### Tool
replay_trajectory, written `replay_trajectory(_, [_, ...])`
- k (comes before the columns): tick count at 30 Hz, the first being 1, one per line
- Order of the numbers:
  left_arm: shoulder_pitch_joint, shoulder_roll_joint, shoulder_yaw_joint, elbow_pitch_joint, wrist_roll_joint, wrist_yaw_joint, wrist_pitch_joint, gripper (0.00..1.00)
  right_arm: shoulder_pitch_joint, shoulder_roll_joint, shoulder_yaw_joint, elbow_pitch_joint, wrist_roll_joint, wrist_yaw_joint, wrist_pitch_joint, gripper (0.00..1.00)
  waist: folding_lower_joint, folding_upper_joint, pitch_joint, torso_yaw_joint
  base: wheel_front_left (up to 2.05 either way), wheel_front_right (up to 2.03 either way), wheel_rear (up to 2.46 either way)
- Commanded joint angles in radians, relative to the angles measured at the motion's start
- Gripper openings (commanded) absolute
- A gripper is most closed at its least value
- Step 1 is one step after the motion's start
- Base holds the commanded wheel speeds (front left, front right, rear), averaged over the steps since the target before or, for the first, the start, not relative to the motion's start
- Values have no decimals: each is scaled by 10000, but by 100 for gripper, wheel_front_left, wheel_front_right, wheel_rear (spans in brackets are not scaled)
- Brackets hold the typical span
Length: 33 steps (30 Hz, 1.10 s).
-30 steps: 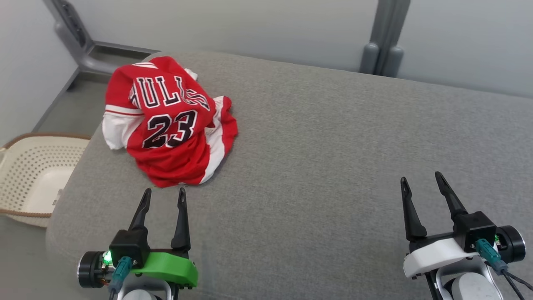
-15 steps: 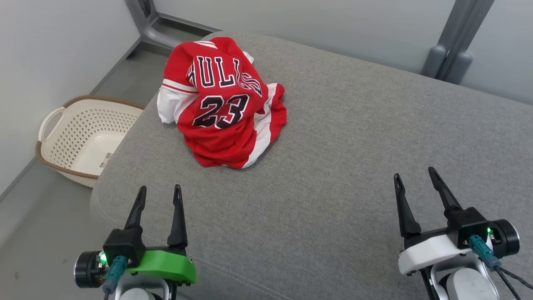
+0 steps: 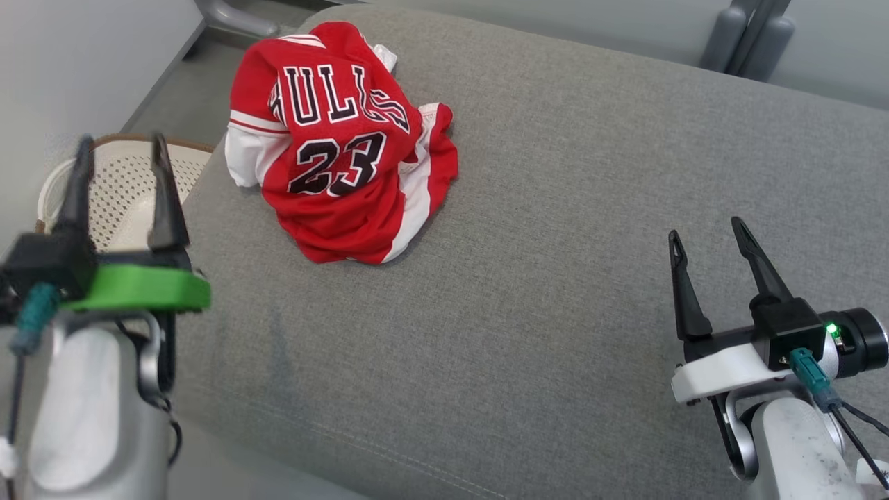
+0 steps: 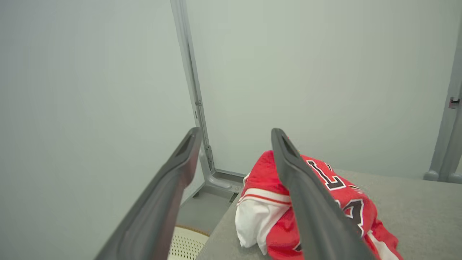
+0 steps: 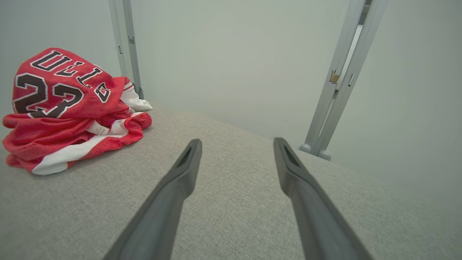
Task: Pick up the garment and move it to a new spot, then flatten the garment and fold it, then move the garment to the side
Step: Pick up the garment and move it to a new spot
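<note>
Your garment (image 3: 340, 146) — a red number 23 jersey — sat crumpled in a heap at the far left end of the grey cushion (image 3: 555, 208), close to the edge beside the pale basket (image 3: 125, 180). Your left gripper (image 3: 122, 139) hung left of it, fingers spread and empty; your right gripper (image 3: 705, 229) hovered over the cushion's near right, well apart — fingers parted, nothing held.

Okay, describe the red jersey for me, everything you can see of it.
The jersey is red with white side panels and a white sleeve, with black, white-edged lettering, partly lost in folds, above the number 23. It looks like soft mesh knit. It lies crumpled in a heap, unfolded, near the far left corner of the grey cushion, which alone touches it. A small white tag shows among its folds.
</note>
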Motion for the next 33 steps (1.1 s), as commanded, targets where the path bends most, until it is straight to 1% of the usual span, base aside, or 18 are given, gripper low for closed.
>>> replay_trajectory(1, [-834,279,92,270,27,-119,16,100,-235,-42,-29,-76,-153,1,-35,100,0,0,623,-405,0,0,0])
replay_trajectory(4, [-2260,692,41,1097,-224,-483,737,100,-494,-42,39,-146,-316,-1,-34,100,0,0,1077,-703,0,0,0])
replay_trajectory(7, [-3730,1312,-73,1966,-457,-769,1786,100,-821,-42,136,-274,-581,-1,-34,100,0,0,1622,-1085,0,0,0])
replay_trajectory(10, [-4700,1397,-182,2870,-1059,-921,3053,100,-1016,-43,115,-336,-834,-1,-34,100,0,0,2085,-1390,0,0,0])
replay_trajectory(13, [-5388,1698,-491,3654,-1497,-1005,4440,100,-1191,-43,46,-402,-1013,-1,-35,100,0,0,2543,-1670,0,0,0])
replay_trajectory(16, [-5622,1818,-970,4233,-1826,-1037,5370,100,-1251,-42,-61,-440,-1135,0,-35,100,0,0,2850,-1858,0,0,0])
replay_trajectory(19, [-5569,1919,-1368,4447,-2404,-1045,5883,100,-1330,-40,-87,-481,-1144,-1,-35,100,0,0,3031,-2002,0,0,0])
replay_trajectory(22, [-5359,2102,-1689,4655,-2916,-1047,6300,100,-1322,-39,-92,-504,-1103,-1,-34,100,0,0,3097,-2081,0,0,0])
replay_trajectory(26, [-5214,2284,-2034,4683,-3511,-1049,6589,100,-1318,-39,-55,-492,-1009,-1,-35,100,0,0,3074,-2126,0,0,0])
replay_trajectory(27, [-5188,2338,-2141,4628,-3574,-1049,6588,83,-1331,-39,-48,-477,-986,-1,-34,100,0,0,3057,-2123,0,0,0])
replay_trajectory(28, [-5182,2409,-2223,4570,-3621,-1049,6475,47,-1337,-39,-46,-455,-975,-1,-35,100,0,0,3022,-2110,0,0,0])
replay_trajectory(29, [-5188,2475,-2310,4520,-3643,-1050,6394,43,-1337,-39,-33,-443,-940,-1,-35,100,0,0,2986,-2101,0,0,0])
replay_trajectory(30, [-5198,2537,-2419,4459,-3673,-1050,6285,28,-1331,-37,-16,-424,-899,-1,-35,100,0,0,2933,-2089,0,0,0])
replay_trajectory(31, [-5217,2581,-2526,4390,-3682,-1050,6181,20,-1321,-39,2,-412,-864,-1,-34,100,0,0,2884,-2080,0,0,0])
replay_trajectory(32, [-5268,2669,-2629,4303,-3627,-1050,5998,0,-1302,-40,8,-396,-843,-1,-35,100,0,0,2823,-2067,0,0,0])
replay_trajectory(33, [-5320,2751,-2726,4251,-3533,-1050,5833,0,-1280,-39,21,-380,-803,-1,-35,100,0,0,2754,-2058,0,0,0])
